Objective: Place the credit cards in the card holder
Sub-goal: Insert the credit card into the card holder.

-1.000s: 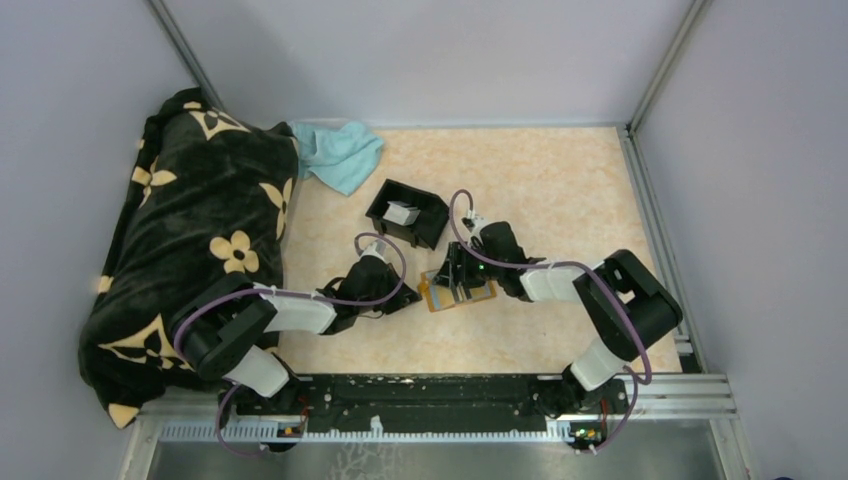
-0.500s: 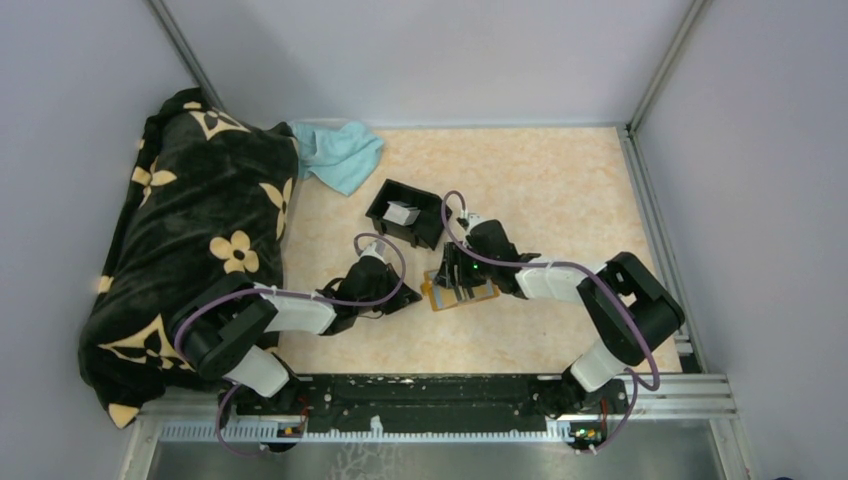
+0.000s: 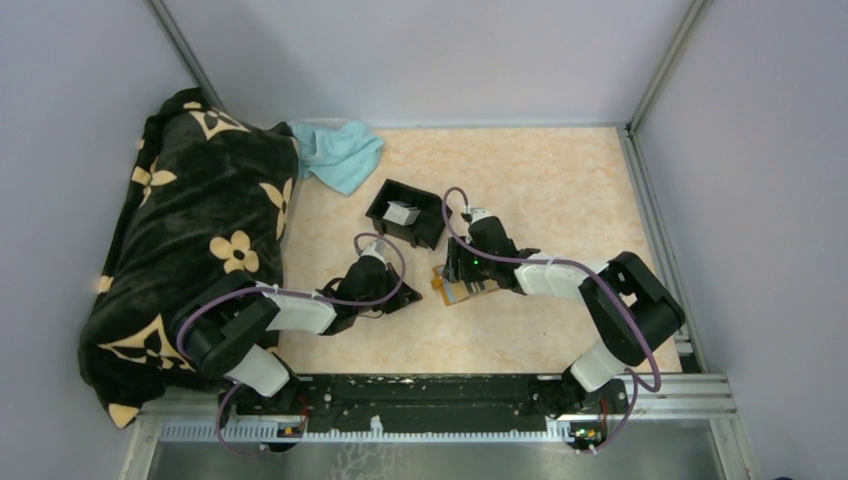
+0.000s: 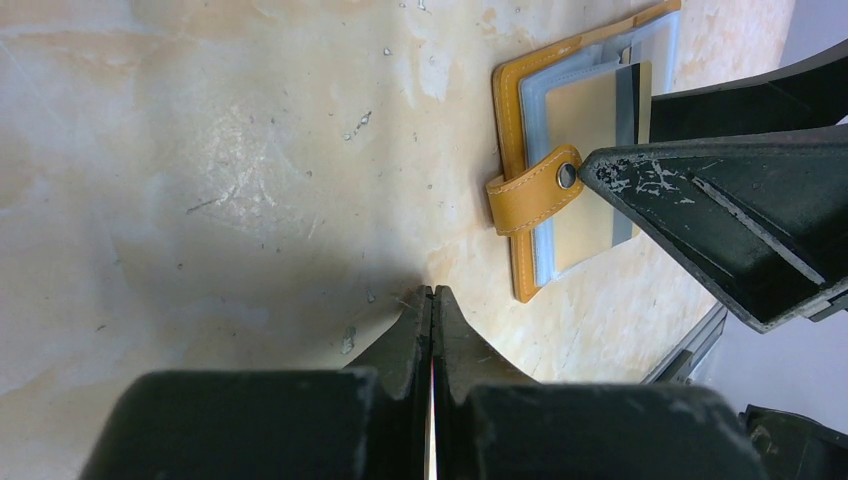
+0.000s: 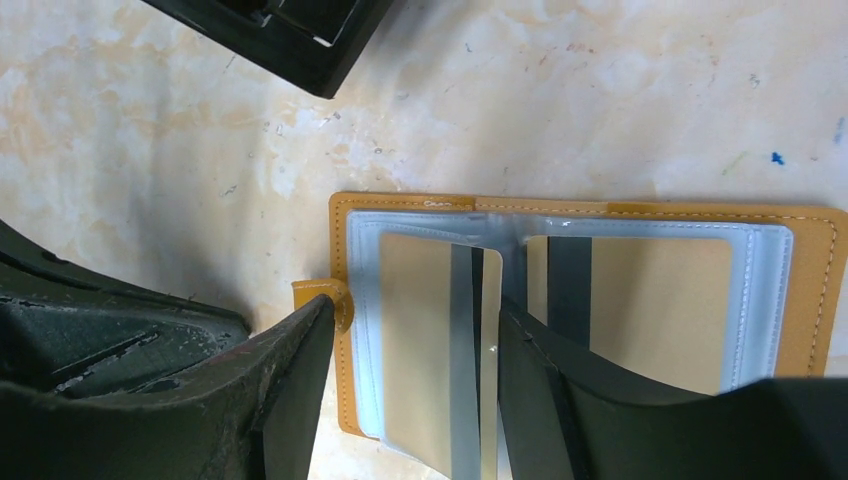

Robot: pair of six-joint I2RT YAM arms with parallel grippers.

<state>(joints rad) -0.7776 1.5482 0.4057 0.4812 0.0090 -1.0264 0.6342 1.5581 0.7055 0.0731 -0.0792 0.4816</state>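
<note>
Card holder (image 5: 812, 300) lies open on the desk (image 5: 620, 90), tan credit cards (image 5: 415, 300) tucked in its clear sleeves. My right jaws stand wide, straddling the page on its closure tab (image 4: 535, 195) side. My left jaws are pressed together, tips low, near that tab.

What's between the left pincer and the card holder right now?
Nothing visible. Only bare table lies between the shut left pincer and the card holder; the right pincer stands open over the holder's pages.
</note>
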